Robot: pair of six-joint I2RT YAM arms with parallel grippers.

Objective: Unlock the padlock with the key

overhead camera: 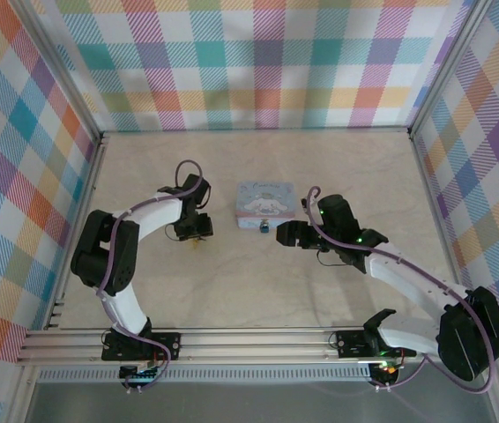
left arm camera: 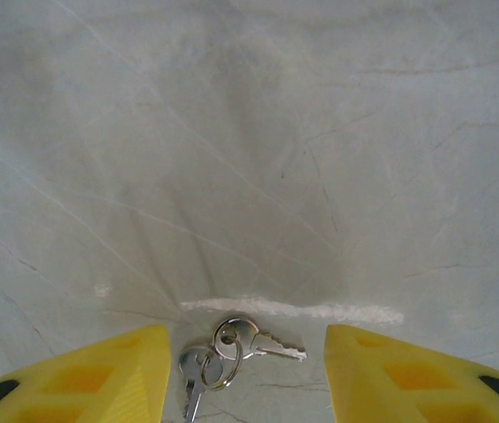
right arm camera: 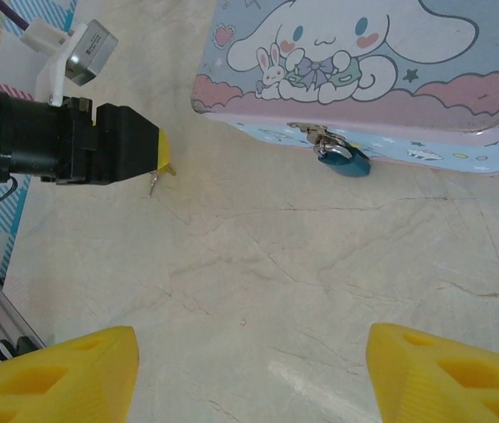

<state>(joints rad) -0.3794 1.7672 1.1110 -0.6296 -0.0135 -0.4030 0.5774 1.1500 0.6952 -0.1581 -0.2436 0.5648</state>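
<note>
Gaping left end effector (left arm camera: 246, 352) straddles the key (left arm camera: 278, 349); gaping right end effector (right arm camera: 251, 352) faces padlock (right arm camera: 345, 161).

Left wrist: one key (left arm camera: 193, 397) of the ringed pair runs off the bottom edge. Right wrist: tin (right arm camera: 426, 115) cropped top and right. Overhead, padlock (overhead camera: 264, 228) a mere speck, detail unreadable.

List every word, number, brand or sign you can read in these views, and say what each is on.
No text can be read here.
The tin: a cartoon figure, hearts and stars, no letters; in the top view its lid is too small to read.
The padlock: no legible marking.
The keys: no legible marking.
</note>
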